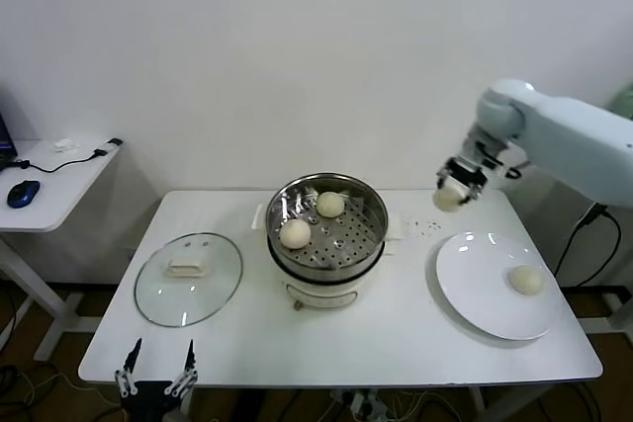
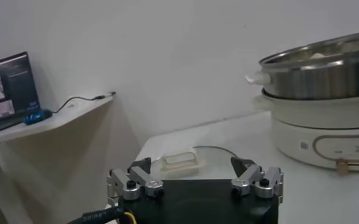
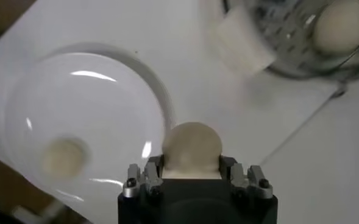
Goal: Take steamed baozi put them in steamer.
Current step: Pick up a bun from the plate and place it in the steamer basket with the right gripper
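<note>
My right gripper (image 1: 454, 192) is shut on a cream-white baozi (image 3: 191, 148) and holds it in the air above the table, between the steamer (image 1: 368, 201) and the white plate (image 1: 475, 284). Two baozi (image 1: 295, 233) (image 1: 330, 204) lie in the steel steamer basket on its white cooker base. One baozi (image 1: 525, 279) remains on the plate; it also shows in the right wrist view (image 3: 63, 157). My left gripper (image 1: 157, 367) is open and empty, parked just in front of the table's front left edge.
A round glass lid (image 1: 189, 279) lies flat on the table left of the steamer. A side table (image 1: 59, 180) with a blue mouse and cables stands at the far left. The steamer's white handle (image 3: 242, 39) juts toward the plate.
</note>
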